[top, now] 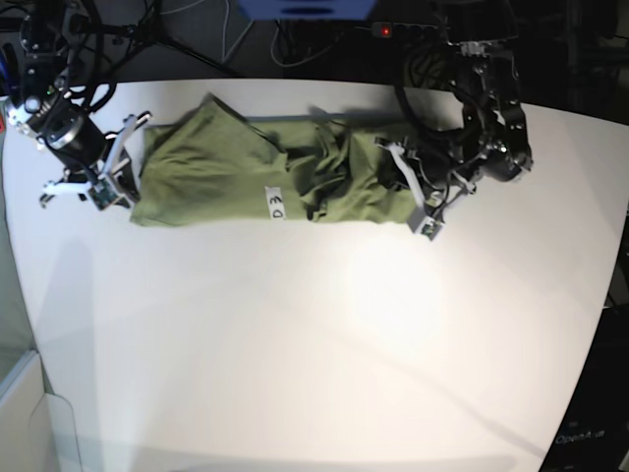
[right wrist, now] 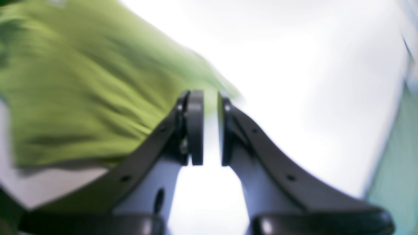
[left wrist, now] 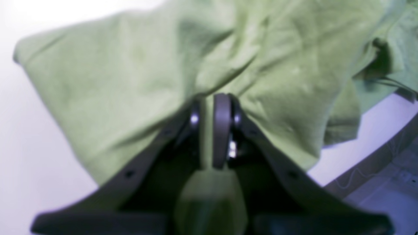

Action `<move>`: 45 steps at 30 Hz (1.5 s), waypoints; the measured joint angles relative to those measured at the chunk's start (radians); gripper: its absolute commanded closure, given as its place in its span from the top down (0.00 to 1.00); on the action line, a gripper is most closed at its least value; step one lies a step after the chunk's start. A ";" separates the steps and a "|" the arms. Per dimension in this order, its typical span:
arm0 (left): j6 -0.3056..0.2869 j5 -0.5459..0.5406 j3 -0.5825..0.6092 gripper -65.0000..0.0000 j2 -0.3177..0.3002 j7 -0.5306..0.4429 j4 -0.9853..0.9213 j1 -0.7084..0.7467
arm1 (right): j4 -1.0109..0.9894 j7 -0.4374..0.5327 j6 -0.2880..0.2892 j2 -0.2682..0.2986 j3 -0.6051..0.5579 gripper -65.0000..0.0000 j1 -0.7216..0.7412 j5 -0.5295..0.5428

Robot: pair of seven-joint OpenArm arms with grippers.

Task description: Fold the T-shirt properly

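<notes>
The olive-green T-shirt (top: 226,172) lies bunched in a long band across the far part of the white table (top: 324,334), wrinkled in the middle, with a white label (top: 276,204) showing. My left gripper (left wrist: 209,98) is shut on a fold of the T-shirt (left wrist: 114,81) at its right end in the base view (top: 411,192). My right gripper (right wrist: 207,94) is slightly open and empty, with table showing between the pads. It sits beside the T-shirt's (right wrist: 65,98) left end in the base view (top: 120,167).
Cables and dark equipment (top: 295,25) lie behind the table's far edge. The table's edge (left wrist: 375,160) runs close past the left gripper, with floor beyond. The right wrist view is motion-blurred.
</notes>
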 measured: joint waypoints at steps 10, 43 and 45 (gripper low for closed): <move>0.000 0.000 0.000 0.07 0.000 0.000 0.002 0.002 | 0.000 -0.111 -0.002 -0.258 0.141 0.57 0.032 0.000; 0.000 0.004 0.000 0.07 0.000 0.004 0.002 -0.012 | 0.000 -0.129 -0.023 -0.442 0.226 0.56 -0.129 0.122; 0.000 0.004 0.000 0.07 0.000 0.004 0.002 -0.012 | -0.004 -0.119 -0.015 -0.440 0.192 0.56 -0.143 0.125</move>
